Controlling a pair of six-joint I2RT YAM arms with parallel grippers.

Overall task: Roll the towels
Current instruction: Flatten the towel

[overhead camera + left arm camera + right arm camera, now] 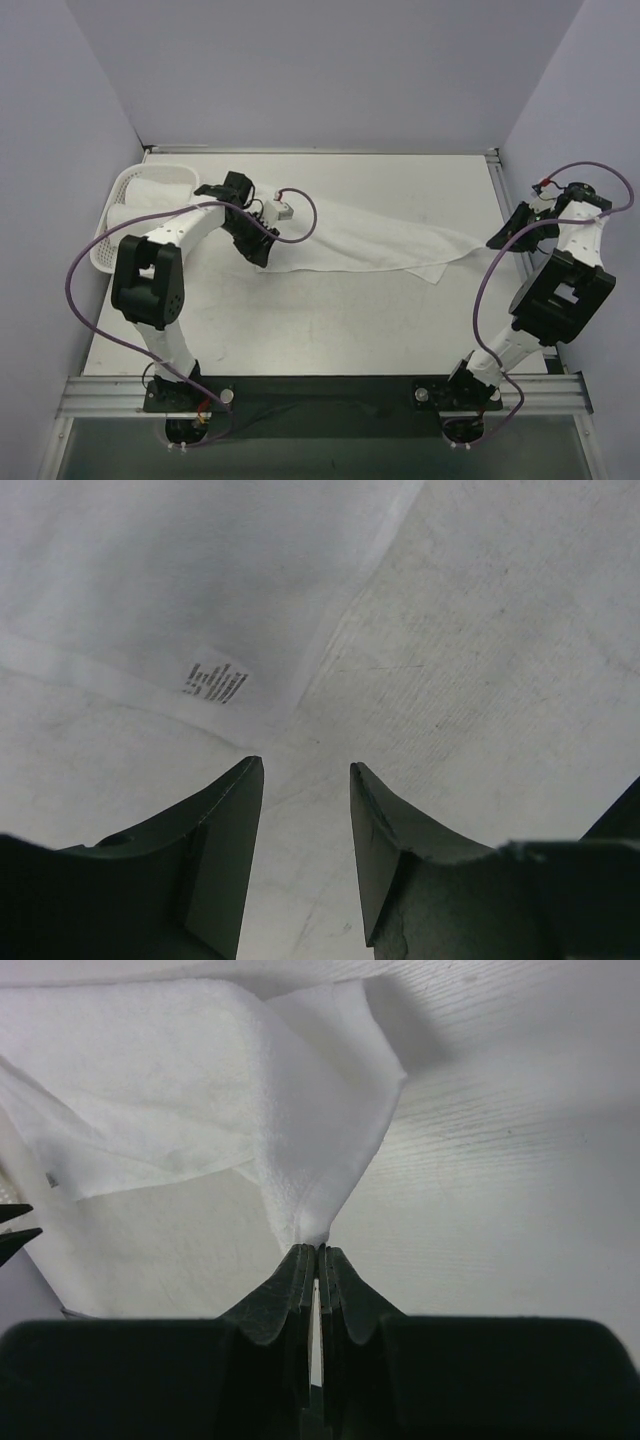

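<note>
A white towel (370,235) lies spread across the middle of the table, stretched from left to right. My right gripper (497,240) is shut on the towel's right corner (315,1222) and holds it pulled taut, slightly lifted. My left gripper (262,250) is open and empty at the towel's left end, just off its near corner. In the left wrist view the towel (180,580) with its printed label (215,681) lies ahead of the open fingers (230,820), which hover over bare table.
A white plastic basket (108,235) stands at the table's left edge with more white towels (160,190) in it. Purple cables loop off both arms. Grey walls close the left, back and right sides.
</note>
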